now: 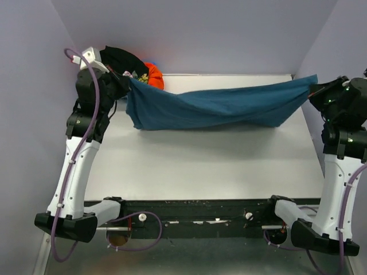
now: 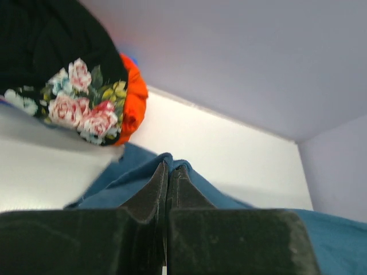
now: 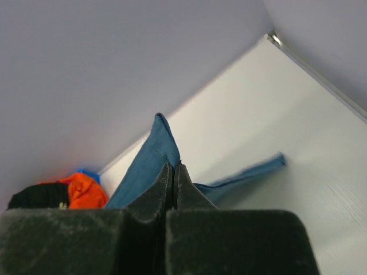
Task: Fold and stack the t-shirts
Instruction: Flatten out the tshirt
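Teal shirt (image 1: 218, 106) hangs stretched between my two grippers over the far half of the table (image 1: 200, 166), sagging in the middle. My left gripper (image 2: 167, 172) is pinched shut on one corner and my right gripper (image 3: 172, 171) on the opposite corner. The pile (image 1: 137, 66) of black, floral and orange shirts sits at the far left.

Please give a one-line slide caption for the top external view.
The left gripper and right gripper, shut on opposite ends, hold the teal t-shirt stretched over the table.
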Robot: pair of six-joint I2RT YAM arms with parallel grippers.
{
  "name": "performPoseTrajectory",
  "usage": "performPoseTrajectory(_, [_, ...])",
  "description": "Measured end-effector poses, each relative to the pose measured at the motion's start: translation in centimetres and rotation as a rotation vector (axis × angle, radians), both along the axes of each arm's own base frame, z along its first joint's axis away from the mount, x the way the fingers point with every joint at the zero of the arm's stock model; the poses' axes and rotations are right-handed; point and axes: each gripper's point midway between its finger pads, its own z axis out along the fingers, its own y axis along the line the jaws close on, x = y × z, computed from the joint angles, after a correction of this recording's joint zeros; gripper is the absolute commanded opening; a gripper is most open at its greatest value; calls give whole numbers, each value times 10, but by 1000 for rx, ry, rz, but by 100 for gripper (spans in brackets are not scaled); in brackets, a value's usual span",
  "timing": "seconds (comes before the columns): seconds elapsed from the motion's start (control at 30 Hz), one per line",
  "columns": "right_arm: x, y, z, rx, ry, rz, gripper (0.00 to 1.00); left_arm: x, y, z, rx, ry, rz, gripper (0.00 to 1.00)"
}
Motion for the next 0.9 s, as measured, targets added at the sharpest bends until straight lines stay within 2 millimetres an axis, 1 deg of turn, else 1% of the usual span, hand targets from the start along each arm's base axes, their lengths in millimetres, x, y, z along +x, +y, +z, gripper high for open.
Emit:
performPoseTrajectory(0.03, [-4, 2, 13, -9, -24, 8, 1, -3, 1, 15, 0, -29, 0, 0])
performPoseTrajectory(0.1, [-15, 6, 46, -34, -98, 18, 1, -18, 4, 54, -4, -109, 0, 0])
performPoseTrajectory(0.13, [-26, 8, 68, -53, -155, 20, 1, -31, 7, 78, -8, -166, 1, 0])
performPoseTrajectory(0.17, [-38, 12, 87, -69, -206, 27, 1, -43, 9, 94, -10, -206, 2, 0])
performPoseTrajectory(0.2, [-52, 16, 105, -86, -257, 33, 1, -61, 13, 114, -14, -260, 6, 0])
performPoseTrajectory(0.23, [-68, 21, 121, -102, -309, 42, 1, -74, 16, 128, -17, -298, 9, 0])
performPoseTrajectory(0.3, [-98, 31, 144, -129, -393, 54, 1, -104, 23, 153, -23, -373, 18, 0])
performPoseTrajectory(0.37, [-129, 39, 160, -153, -466, 61, 1, -134, 30, 171, -25, -434, 27, 0])
performPoseTrajectory(0.43, [-156, 46, 176, -177, -531, 64, 1, -155, 36, 188, -26, -478, 40, 0])
performPoseTrajectory(0.47, [-166, 48, 184, -189, -557, 64, 1, -166, 39, 199, -24, -502, 47, 0])
performPoseTrajectory(0.53, [-183, 52, 200, -205, -600, 63, 1, -179, 43, 220, -20, -541, 54, 0])
performPoseTrajectory(0.63, [-197, 55, 215, -218, -640, 60, 1, -196, 47, 253, -22, -610, 60, 0])
performPoseTrajectory(0.7, [-198, 55, 215, -215, -642, 60, 1, -202, 49, 267, -27, -647, 66, 0])
performPoseTrajectory(0.77, [-187, 53, 206, -195, -612, 62, 1, -202, 49, 272, -29, -661, 71, 0])
performPoseTrajectory(0.8, [-178, 51, 198, -179, -584, 63, 1, -198, 49, 272, -30, -660, 73, 0])
performPoseTrajectory(0.87, [-153, 46, 176, -138, -514, 66, 1, -183, 47, 270, -30, -651, 79, 0])
performPoseTrajectory(0.9, [-138, 43, 164, -113, -473, 67, 1, -168, 45, 266, -29, -638, 81, 0])
